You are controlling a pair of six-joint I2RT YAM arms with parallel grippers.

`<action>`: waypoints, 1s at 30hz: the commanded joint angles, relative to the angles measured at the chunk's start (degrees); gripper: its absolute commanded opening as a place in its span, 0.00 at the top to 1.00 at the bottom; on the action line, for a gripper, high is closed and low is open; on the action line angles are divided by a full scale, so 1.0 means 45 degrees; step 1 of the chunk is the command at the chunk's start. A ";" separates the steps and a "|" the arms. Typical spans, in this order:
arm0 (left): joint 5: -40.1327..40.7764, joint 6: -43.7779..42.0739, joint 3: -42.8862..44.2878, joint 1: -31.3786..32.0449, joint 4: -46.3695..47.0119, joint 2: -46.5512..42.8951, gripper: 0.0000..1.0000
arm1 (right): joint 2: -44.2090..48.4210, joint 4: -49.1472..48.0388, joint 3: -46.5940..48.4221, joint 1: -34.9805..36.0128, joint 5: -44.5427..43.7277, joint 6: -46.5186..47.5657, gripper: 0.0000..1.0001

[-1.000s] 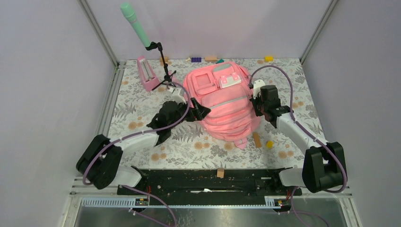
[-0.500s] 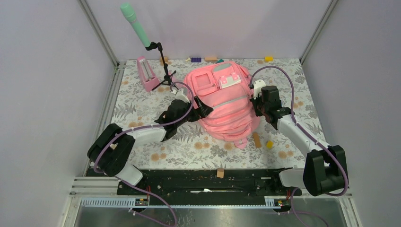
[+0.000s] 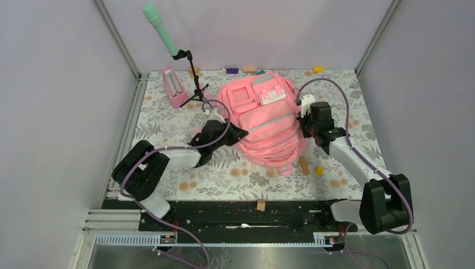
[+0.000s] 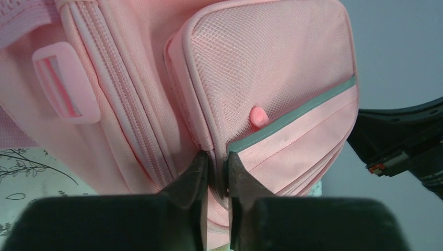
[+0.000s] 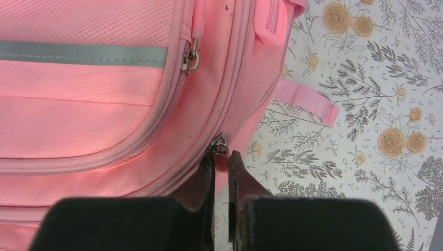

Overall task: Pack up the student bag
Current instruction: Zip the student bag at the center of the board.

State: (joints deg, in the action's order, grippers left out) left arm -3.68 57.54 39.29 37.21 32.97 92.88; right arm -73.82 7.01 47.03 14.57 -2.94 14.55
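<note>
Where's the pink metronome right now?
Top view: far-left of the table, the pink metronome stands beside the microphone stand, left of the student bag.

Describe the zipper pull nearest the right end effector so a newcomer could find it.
Find the student bag, the big pink backpack, and its side facing the right arm. The zipper pull sits on the outermost zip track, just beyond the right end effector. Unlike the second pull, beside the grey reflective strip, it hangs by the tablecloth.
</note>
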 commanded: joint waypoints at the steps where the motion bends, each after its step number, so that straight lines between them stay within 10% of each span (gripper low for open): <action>1: -0.0564 0.0371 -0.0281 0.0240 0.1466 -0.0473 1.00 | 0.0585 -0.0505 0.0078 0.0161 0.0397 -0.0278 1.00; 30: -0.2696 -0.9462 -0.0026 -0.1570 -0.5056 -0.3745 1.00 | -0.1423 0.0479 0.2964 0.0161 0.1811 0.4233 1.00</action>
State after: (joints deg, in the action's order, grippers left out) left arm -12.43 26.70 38.15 30.98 16.47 78.56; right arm -76.47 14.61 52.75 16.14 7.53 26.28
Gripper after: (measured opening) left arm 0.109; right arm 0.066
